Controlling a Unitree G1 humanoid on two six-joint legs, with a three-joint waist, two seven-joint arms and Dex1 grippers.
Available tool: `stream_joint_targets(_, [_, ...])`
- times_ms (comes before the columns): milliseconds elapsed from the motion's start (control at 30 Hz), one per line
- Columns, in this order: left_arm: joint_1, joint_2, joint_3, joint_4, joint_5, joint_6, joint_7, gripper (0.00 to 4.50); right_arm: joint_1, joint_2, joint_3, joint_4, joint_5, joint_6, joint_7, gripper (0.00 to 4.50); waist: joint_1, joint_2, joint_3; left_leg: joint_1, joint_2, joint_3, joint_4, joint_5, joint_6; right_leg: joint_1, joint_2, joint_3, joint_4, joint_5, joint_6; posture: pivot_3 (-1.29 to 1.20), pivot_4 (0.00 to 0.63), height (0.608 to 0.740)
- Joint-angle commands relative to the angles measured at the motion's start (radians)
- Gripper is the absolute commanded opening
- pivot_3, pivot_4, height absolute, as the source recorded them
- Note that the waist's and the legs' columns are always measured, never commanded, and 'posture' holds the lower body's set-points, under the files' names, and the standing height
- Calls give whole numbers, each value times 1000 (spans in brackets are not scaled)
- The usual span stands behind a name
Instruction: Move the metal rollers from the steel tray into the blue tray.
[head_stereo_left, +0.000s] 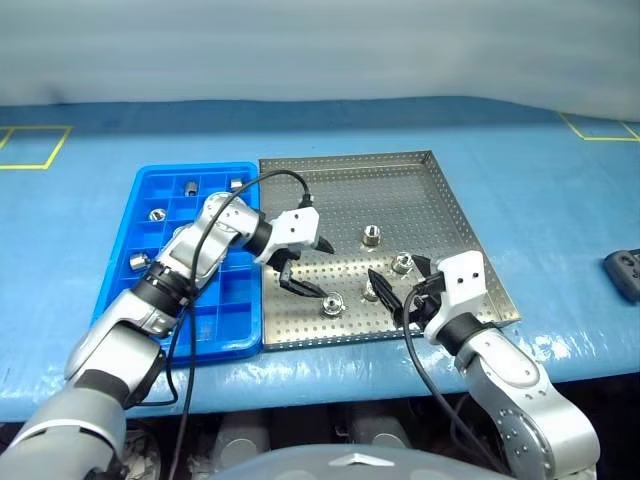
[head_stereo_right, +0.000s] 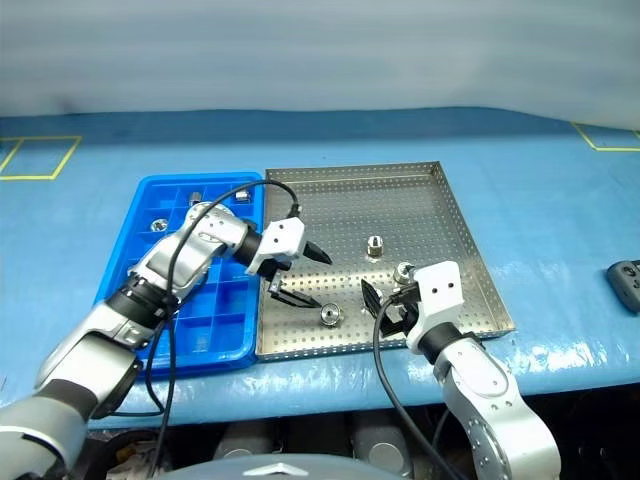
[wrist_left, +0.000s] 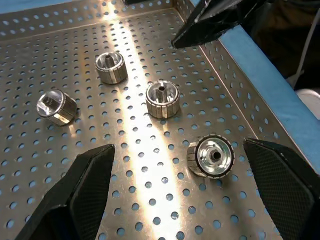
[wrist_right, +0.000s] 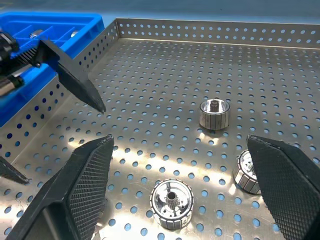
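Four metal rollers lie near in the steel tray. Both tools, left tool and right tool, are released and empty, close together; a collision or a knocked roller is judged possible.

Head stereo pair looks forward and down over the counter. Each wrist camera sits low and close above the steel tray, sharing its perforated floor.

Four metal rollers lie on the steel tray: one lies between the spread left fingers, three beyond them. A dark tip, perhaps the other gripper's, hangs farther off.
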Motion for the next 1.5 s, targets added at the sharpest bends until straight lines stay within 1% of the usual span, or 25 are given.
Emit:
stream_joint_targets(33, [-37, -26, -26, 47, 47, -78, -54, 4473, 6, 11, 7, -51, 7, -15, -14, 4500, -5, 0, 0, 0, 0, 0, 0, 0, 0, 0, 0, 0, 0, 0, 0, -124, 150, 740])
stream_joint_targets(300, [-50, -77, -70, 147, 147, -197, -86, 4473, 9, 20, 18, -46, 3, -24, -27, 4500, -23, 0, 0, 0, 0, 0, 1, 0, 0, 0, 0, 0, 1, 0, 0, -141, 150, 740])
stream_joint_targets(433, [-42, -108, -74, 163, 169, -207, -90, 4473, 6, 22, 20, -42, 2, -29, -30, 4500, -25, 0, 0, 0, 0, 0, 1, 0, 0, 0, 0, 1, 1, 0, 0, -147, 150, 740])
stream_joint_targets(533, [-35, -121, -93, 175, 213, -241, -76, 4473, 2, 23, 20, -40, 3, -33, -31, 4500, -27, 0, 0, 0, 0, 0, 1, 0, 0, 0, 0, 1, 1, 0, 0, -150, 150, 740])
stream_joint_targets(633, [-22, -133, -97, 179, 235, -245, -62, 3848, 0, 23, 20, -38, 2, -36, -31, 4500, -28, 0, 0, 0, 0, 0, 1, 0, 0, 0, 0, 1, 1, 1, 1, -151, 150, 740])
stream_joint_targets(767, [-9, -127, -118, 183, 296, -282, -24, 2562, -5, 23, 18, -36, 5, -40, -30, 4500, -31, 0, 0, 0, 0, 0, 1, 0, 0, 0, 0, 1, 1, 1, 1, -147, 150, 740])
stream_joint_targets(800, [-3, -130, -114, 178, 295, -277, -23, 2140, -7, 22, 18, -35, 5, -40, -29, 4500, -31, 0, 0, 0, 0, 0, 1, 0, 0, 0, 0, 1, 1, 1, 1, -147, 150, 740])
stream_joint_targets(833, [2, -133, -110, 173, 290, -272, -26, 1858, -9, 22, 18, -33, 5, -41, -28, 4500, -31, 0, 0, 0, 0, 0, 1, 0, 0, 0, 0, 1, 1, 1, 2, -147, 150, 740])
stream_joint_targets(933, [14, -131, -93, 144, 278, -248, -28, 1792, -15, 19, 18, -30, 7, -43, -25, 4500, -30, 0, -1, 0, 0, 0, 1, 0, 0, 0, 0, 1, 1, 1, 2, -121, 150, 740])
stream_joint_targets(1100, [31, -118, 13, 56, 208, -128, 13, 1792, -52, 9, 21, -15, 12, -39, -10, 4500, -26, 0, -1, 0, 0, 0, 2, 0, 0, 0, 0, 1, 2, 1, 2, -92, 150, 740])
stream_joint_targets(1233, [63, -84, 132, -43, 159, -24, 102, 1791, -97, 3, 25, 12, 16, -37, 10, 4500, -22, 0, -1, 0, 1, 0, 2, 0, 0, 0, 0, 1, 3, 1, 3, -36, 150, 740])
stream_joint_targets(1367, [142, -29, 283, -212, 91, 119, 204, 1791, -162, -13, 43, 57, 24, -36, 43, 4500, -15, 0, -1, 1, 1, -1, 1, 0, 0, 0, 1, 1, 4, 1, 2, 46, 150, 740])
stream_joint_targets(1500, [239, 7, 416, -397, 44, 274, 330, 1791, -228, -28, 63, 113, 33, -41, 82, 4500, 10, 1, 0, 1, 1, -2, 1, 0, 0, 0, 1, 0, 4, 1, 2, 126, 150, 740])
